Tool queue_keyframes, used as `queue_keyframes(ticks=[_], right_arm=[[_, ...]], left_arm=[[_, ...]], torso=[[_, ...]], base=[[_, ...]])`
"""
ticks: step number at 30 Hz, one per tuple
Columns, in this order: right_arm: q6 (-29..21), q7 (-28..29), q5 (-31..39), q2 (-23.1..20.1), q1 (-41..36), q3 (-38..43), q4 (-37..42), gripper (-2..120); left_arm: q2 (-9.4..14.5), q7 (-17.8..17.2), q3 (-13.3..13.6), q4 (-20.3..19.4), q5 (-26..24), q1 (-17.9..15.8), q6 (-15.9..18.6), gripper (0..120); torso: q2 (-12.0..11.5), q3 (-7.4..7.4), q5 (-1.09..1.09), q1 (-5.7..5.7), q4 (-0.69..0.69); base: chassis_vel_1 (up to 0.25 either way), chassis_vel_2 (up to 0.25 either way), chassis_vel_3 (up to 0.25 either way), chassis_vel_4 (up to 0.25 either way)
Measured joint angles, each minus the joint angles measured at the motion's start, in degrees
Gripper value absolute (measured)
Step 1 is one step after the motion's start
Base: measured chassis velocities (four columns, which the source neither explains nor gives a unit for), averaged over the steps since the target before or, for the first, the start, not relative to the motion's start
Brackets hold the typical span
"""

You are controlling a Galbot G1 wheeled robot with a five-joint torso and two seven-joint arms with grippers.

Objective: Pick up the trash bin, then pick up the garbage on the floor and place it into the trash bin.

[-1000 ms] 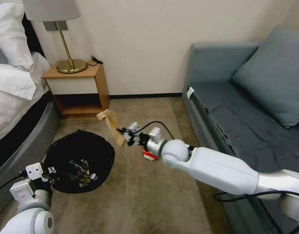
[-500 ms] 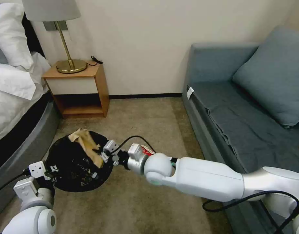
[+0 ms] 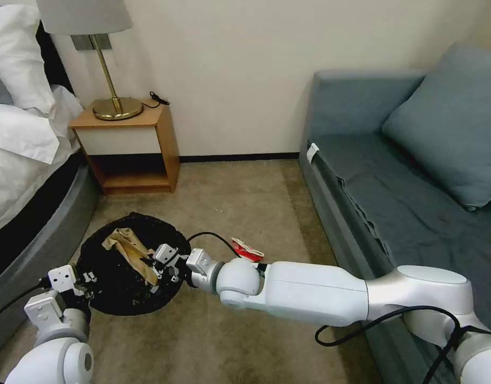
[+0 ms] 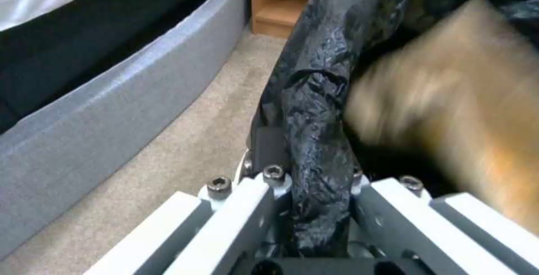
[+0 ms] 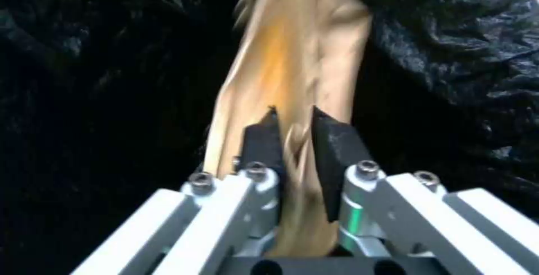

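Observation:
The trash bin (image 3: 123,288), lined with a crinkly black bag (image 4: 314,98), sits low at the left by the bed. My left gripper (image 3: 84,279) is shut on its near rim; the bag (image 5: 449,56) is pinched between the jaws. My right gripper (image 3: 156,265) reaches across over the bin's opening, its jaws starting to open around the crumpled brown paper (image 3: 127,246), a piece of the garbage. That paper (image 5: 297,47) hangs from the black fingertips (image 5: 331,136) into the bag and shows blurred beside the rim (image 4: 449,110). A crushed red-and-white carton (image 3: 246,249) lies on the carpet behind the right forearm.
A wooden nightstand (image 3: 129,143) with a brass lamp (image 3: 116,106) stands against the wall behind the bin. The bed's grey base (image 3: 37,234) runs along the left, and the blue-grey sofa (image 3: 395,192) fills the right. Open carpet (image 3: 229,192) lies between them.
My right arm has swung left and down, carrying the brown paper from above the carpet to over and into the bin's opening. The left gripper and bin stayed put.

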Motion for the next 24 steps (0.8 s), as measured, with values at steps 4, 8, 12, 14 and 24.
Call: queue_keyframes(ticks=[4,8,12,14,24], right_arm=[[0.0,0.3,0.0,-0.6,0.0,0.3,0.7,35],[0.0,0.4,0.0,-1.3,0.0,1.1,1.6,50],[-0.3,0.8,0.1,-2.2,0.2,3.4,3.5,64],[-0.8,0.9,0.8,-3.5,0.7,5.5,5.0,75],[-1.8,2.8,2.8,-14.9,-1.5,18.8,13.9,99]], left_arm=[[0.0,0.0,0.0,0.1,-0.1,-0.1,0.0,1],[0.0,0.0,0.1,0.1,-0.1,-0.1,0.0,1],[0.0,0.0,-0.1,0.1,-0.1,-0.1,0.0,1],[0.0,0.0,-0.3,0.1,-0.2,-0.2,0.0,1],[0.0,0.1,-0.7,0.1,-0.5,0.0,0.0,1]], torso=[[0.0,0.0,0.0,0.0,0.0],[0.0,0.0,0.0,0.0,0.0],[0.0,0.0,0.0,0.0,0.0],[0.0,0.0,0.01,0.0,0.01],[0.0,0.0,0.02,0.0,-0.01]], base=[[0.0,0.0,0.0,0.0],[0.0,0.0,0.0,0.0],[0.0,0.0,0.0,0.0],[0.0,0.0,0.0,0.0],[0.0,0.0,0.0,0.0]])
